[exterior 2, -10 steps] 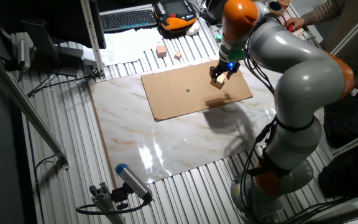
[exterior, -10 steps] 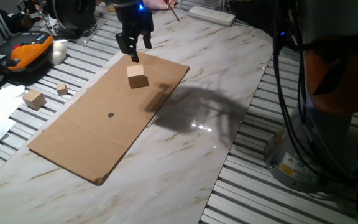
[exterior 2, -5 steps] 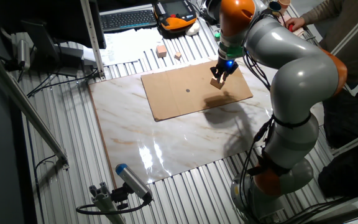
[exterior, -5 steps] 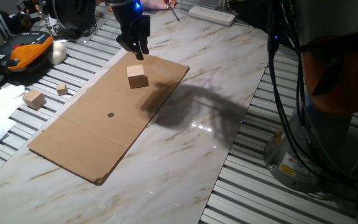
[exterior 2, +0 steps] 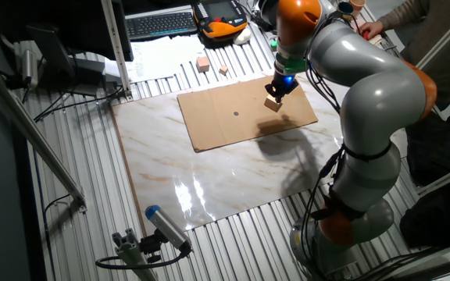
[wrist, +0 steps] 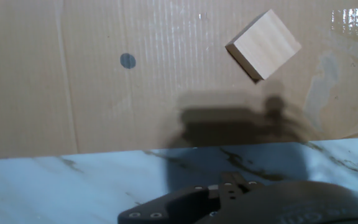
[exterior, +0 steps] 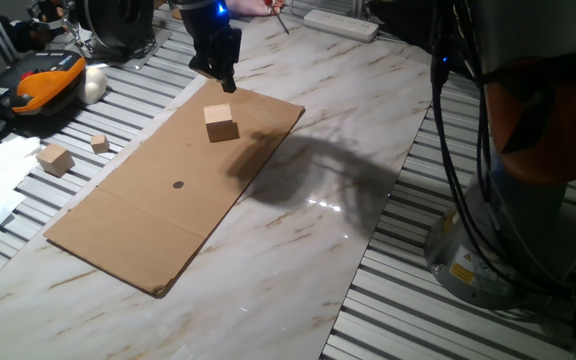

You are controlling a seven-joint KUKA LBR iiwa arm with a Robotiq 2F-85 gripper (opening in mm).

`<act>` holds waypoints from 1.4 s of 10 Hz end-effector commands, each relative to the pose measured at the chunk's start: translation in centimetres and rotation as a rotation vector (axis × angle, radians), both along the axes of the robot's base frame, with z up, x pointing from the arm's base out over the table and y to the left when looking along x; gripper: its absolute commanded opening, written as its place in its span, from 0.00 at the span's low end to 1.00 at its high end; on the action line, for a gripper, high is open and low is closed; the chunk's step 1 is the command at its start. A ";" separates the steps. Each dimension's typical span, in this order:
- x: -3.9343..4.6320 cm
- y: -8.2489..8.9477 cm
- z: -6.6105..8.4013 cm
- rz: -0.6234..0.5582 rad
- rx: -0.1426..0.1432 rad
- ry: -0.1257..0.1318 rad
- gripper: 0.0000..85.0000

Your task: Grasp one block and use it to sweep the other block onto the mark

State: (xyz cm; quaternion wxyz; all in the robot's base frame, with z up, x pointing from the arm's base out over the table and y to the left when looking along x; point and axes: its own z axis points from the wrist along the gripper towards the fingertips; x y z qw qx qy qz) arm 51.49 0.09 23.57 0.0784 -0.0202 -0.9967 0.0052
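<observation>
Cardboard [exterior: 138, 215] covers the marble table [exterior: 298, 250], carrying the block [exterior: 221, 123] and the mark [exterior: 178, 184]. Above the block hangs the hand [exterior: 223, 80], grasping nothing; its fingers are fully shut.

Pale tan block [exterior: 221, 122]; brown cardboard [exterior: 128, 215]; dark dot [exterior: 178, 184]; white marble table [exterior: 298, 250], tan-veined.

The light-tan wooden block [exterior: 221, 122] sits flat on the cardboard sheet [exterior: 148, 215], near that sheet's far corner, ungrasped and resting on one face. In the hand view it is turned at an angle to the sheet's edges. The mark [exterior: 178, 184], a small dark round dot, lies on the same sheet, well apart from the block, uncovered.
</observation>
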 end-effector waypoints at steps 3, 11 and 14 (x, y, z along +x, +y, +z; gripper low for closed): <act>0.02 -0.1 0.1 -0.042 -0.003 -0.054 0.00; 0.01 -0.1 0.1 -0.070 -0.005 -0.053 0.00; 0.01 -0.1 0.1 -0.084 0.024 -0.087 0.00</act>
